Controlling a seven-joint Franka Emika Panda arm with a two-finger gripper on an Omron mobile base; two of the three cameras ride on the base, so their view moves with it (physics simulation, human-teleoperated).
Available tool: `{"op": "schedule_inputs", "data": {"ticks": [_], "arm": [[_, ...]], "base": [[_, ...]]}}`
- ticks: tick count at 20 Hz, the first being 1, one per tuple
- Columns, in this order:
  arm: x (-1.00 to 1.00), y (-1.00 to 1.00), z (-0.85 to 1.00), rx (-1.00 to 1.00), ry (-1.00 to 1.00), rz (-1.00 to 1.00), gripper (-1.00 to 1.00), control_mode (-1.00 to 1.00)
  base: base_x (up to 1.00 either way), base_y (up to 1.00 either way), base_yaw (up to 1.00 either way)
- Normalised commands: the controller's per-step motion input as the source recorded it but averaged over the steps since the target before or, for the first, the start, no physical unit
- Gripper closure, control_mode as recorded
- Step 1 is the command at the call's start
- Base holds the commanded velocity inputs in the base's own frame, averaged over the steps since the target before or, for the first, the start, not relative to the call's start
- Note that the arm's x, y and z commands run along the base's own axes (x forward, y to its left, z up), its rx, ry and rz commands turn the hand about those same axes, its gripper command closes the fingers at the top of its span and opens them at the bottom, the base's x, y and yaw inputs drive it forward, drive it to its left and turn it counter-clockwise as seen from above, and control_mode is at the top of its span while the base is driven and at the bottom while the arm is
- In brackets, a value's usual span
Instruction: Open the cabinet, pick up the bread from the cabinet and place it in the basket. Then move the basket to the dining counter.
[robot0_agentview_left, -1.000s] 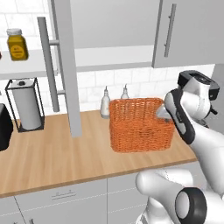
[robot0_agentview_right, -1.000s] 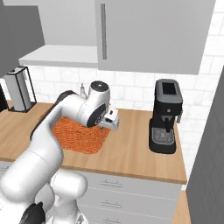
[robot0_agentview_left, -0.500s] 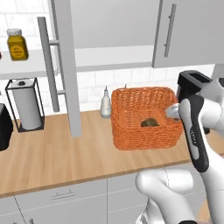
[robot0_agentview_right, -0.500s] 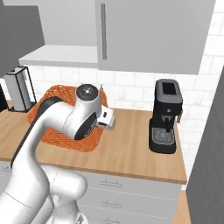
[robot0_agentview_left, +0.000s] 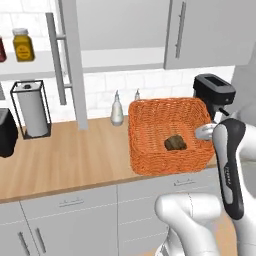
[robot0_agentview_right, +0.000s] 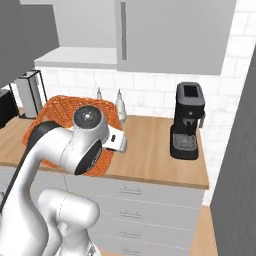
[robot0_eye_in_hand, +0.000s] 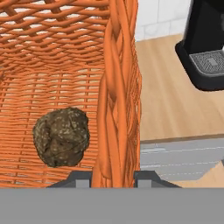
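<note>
Your claw (robot0_eye_in_hand: 113, 176) is gripping the right-hand wall of the basket (robot0_agentview_left: 150, 125), with the bread (robot0_agentview_left: 175, 143) lying inside on its floor.

You are looking at one orange basket tipped up toward you over the wooden bench (robot0_agentview_left: 65, 160), and the claw's two fingers (robot0_eye_in_hand: 81, 180) are straddling its woven rim, one inside and one outside. One dark lump of bread is sitting just inside that wall. One black coffee machine (robot0_agentview_right: 187, 120) is standing on the bench just beyond the basket's right side. Two small bottles (robot0_agentview_left: 117, 109) are standing at the tiled wall behind it. The cabinet (robot0_agentview_left: 75, 65) door is hanging open to the left, above one paper towel holder (robot0_agentview_left: 31, 107). One yellow jar (robot0_agentview_left: 24, 45) is sitting on the shelf.
</note>
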Motion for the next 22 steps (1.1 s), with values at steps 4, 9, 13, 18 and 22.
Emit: {"op": "schedule_inputs", "data": {"ticks": [4, 9, 13, 18, 22], "arm": [[0.0, 0.0, 0.0, 0.0, 0.0, 0.0, 1.0, 1.0], [0.0, 0.0, 0.0, 0.0, 0.0, 0.0, 1.0, 1.0], [0.0, 0.0, 0.0, 0.0, 0.0, 0.0, 1.0, 1.0], [0.0, 0.0, 0.0, 0.0, 0.0, 0.0, 1.0, 1.0], [0.0, 0.0, 0.0, 0.0, 0.0, 0.0, 1.0, 1.0]], "base": [[-0.81, 0.18, 0.1], [-0.21, 0.55, 0.69], [0.01, 0.26, 0.91], [0.06, 0.06, 0.92], [0.08, 0.14, 0.91]]}}
